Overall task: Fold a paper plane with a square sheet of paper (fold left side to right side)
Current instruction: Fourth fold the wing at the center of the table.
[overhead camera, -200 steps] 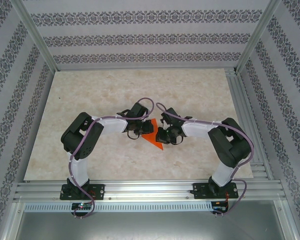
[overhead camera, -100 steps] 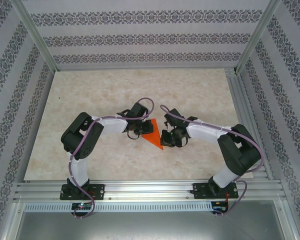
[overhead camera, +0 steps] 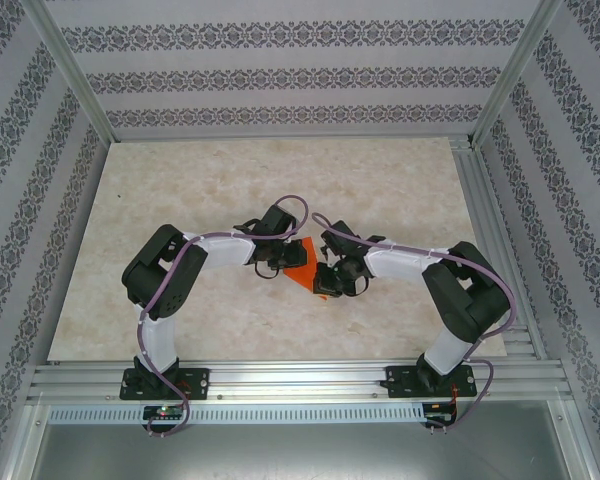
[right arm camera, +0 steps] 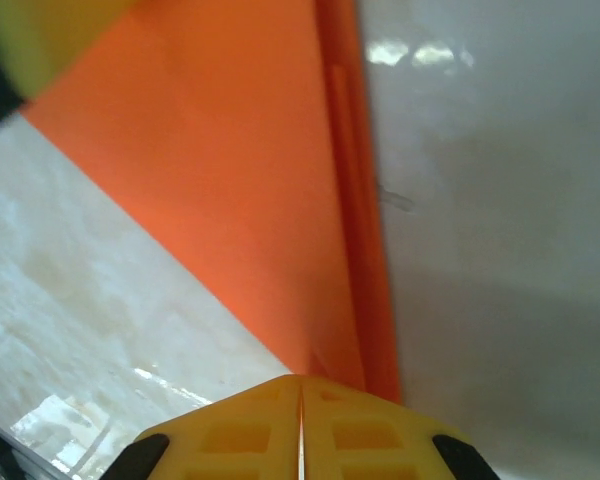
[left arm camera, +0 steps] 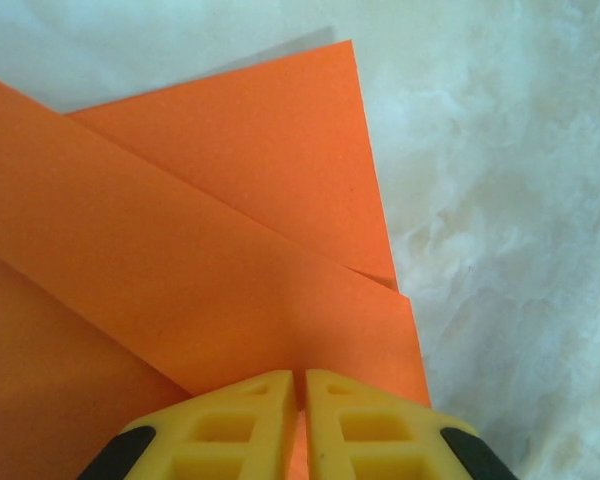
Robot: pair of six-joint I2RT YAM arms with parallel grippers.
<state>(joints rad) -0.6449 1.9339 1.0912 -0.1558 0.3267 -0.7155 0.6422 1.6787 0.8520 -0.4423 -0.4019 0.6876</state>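
Top external: left tool point(overhead camera: 283, 266) and right tool point(overhead camera: 327, 283) meet over the middle of the marbled surface point(overhead camera: 180, 190), with the folded orange paper point(overhead camera: 302, 252) between them.
Left wrist: left tool point(left arm camera: 300, 378) is pressed almost together, holding down the folded paper point(left arm camera: 210, 230); overlapping folded layers spread away from it.
Right wrist: right tool point(right arm camera: 301, 382) is pressed together, running along the paper's fold at the narrow end point(right arm camera: 230, 180).
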